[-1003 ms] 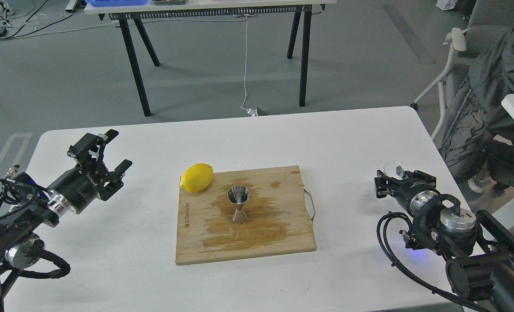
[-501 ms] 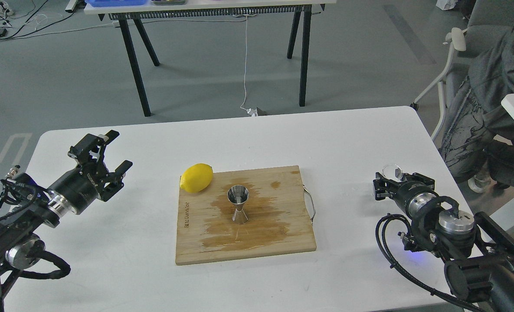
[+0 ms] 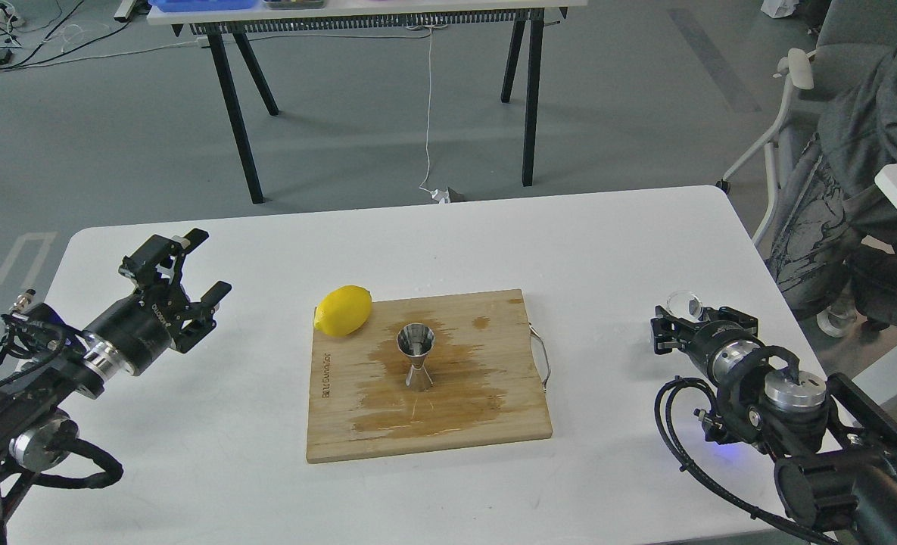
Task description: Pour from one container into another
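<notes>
The glass cup (image 3: 684,304) is seen at the right hand (image 3: 689,322), grip undeterminable. The left hand (image 3: 191,265) is held released. The jigger (image 3: 415,365) is stood upright on the board (image 3: 493,409).

I'm seeing a shiny polished steel jigger (image 3: 415,356), a see-through clear glass cup (image 3: 683,304), a wet-stained matt wooden board (image 3: 427,375), a smooth white table (image 3: 615,250), a waxy yellow lemon (image 3: 343,310), matt black arms.

Black arms, silver joints, looped cables
</notes>
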`<state>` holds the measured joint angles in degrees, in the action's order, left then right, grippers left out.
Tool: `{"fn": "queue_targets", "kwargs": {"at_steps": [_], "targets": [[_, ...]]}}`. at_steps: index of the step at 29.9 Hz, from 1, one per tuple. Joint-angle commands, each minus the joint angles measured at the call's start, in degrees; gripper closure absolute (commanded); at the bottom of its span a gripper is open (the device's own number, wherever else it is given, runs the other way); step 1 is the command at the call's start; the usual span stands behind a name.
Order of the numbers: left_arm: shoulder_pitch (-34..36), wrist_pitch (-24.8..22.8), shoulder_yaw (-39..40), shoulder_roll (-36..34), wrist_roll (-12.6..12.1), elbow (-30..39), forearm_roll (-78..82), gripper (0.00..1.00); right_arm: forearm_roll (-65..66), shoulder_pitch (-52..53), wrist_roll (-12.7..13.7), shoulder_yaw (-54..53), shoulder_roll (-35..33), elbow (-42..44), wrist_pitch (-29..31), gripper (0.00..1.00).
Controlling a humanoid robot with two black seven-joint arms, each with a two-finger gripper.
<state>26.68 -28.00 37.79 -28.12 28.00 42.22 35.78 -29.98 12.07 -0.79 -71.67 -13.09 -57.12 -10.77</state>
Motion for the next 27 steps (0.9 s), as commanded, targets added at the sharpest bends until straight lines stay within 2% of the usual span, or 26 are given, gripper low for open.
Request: {"fn": "queue_targets", "kwargs": {"at_steps": [1, 5, 8, 11, 12, 20, 24, 27], "targets": [[0.0, 0.0, 0.0, 0.0, 0.0, 0.0, 0.0, 0.02, 0.0, -0.3, 0.1, -0.2, -0.3, -0.4, 0.0, 0.29], [0.0, 0.0, 0.0, 0.1, 0.0, 0.0, 0.0, 0.02, 0.0, 0.1, 0.1, -0.6, -0.1, -0.4, 0.0, 0.46], [0.0, 0.0, 0.0, 0.1, 0.0, 0.0, 0.0, 0.02, 0.0, 0.4, 0.1, -0.4, -0.3, -0.4, 0.4, 0.69], [0.1, 0.0, 0.0, 0.0, 0.0, 0.0, 0.0, 0.02, 0.1, 0.6, 0.2, -0.3, -0.4, -0.5, 0.5, 0.74], [0.1, 0.0, 0.0, 0.0, 0.0, 0.0, 0.0, 0.02, 0.2, 0.8, 0.2, -0.3, -0.4, -0.5, 0.5, 0.79], [0.0, 0.0, 0.0, 0.0, 0.0, 0.0, 0.0, 0.02, 0.3, 1.1, 0.2, 0.0, -0.4, -0.4, 0.5, 0.99], [0.0, 0.0, 0.0, 0.0, 0.0, 0.0, 0.0, 0.02, 0.4, 1.2, 0.1, 1.2, -0.4, -0.4, 0.5, 0.98], [0.0, 0.0, 0.0, 0.0, 0.0, 0.0, 0.0, 0.02, 0.7, 1.2, 0.1, 1.2, -0.4, -0.4, 0.5, 0.86]]}}
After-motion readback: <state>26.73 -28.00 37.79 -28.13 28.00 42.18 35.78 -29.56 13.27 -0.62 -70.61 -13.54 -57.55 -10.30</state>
